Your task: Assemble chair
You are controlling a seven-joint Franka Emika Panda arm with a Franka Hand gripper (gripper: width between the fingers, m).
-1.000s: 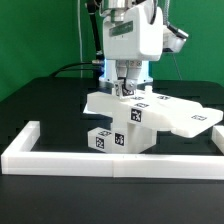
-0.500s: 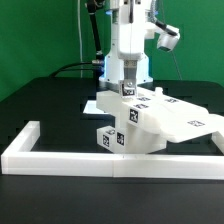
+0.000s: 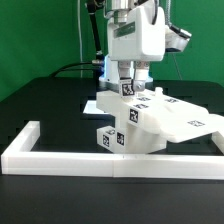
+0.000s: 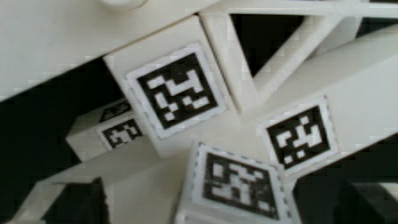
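Note:
The chair parts are matte white with black-and-white tags. In the exterior view a flat slab (image 3: pixel 175 117) rests tilted on a tagged block (image 3: pixel 118 137), just behind the border rail. A small tagged upright part (image 3: pixel 127 91) stands on the slab's left end. My gripper (image 3: pixel 127 84) hangs straight above it, with a finger on each side, and is open. In the wrist view the tagged parts (image 4: pixel 175 90) fill the frame at close range, with the small tagged upright part between the jaws. The fingertips are blurred there.
A long low white border rail (image 3: pixel 110 160) runs along the front and turns back at both ends. The black table (image 3: pixel 40 100) lies around it. A green backdrop and cables are behind the arm.
Half a second ago the hand was turned sideways about its vertical axis. Now it has turned back to face as it did one second ago. The chair parts have shifted a little to the right since one second ago.

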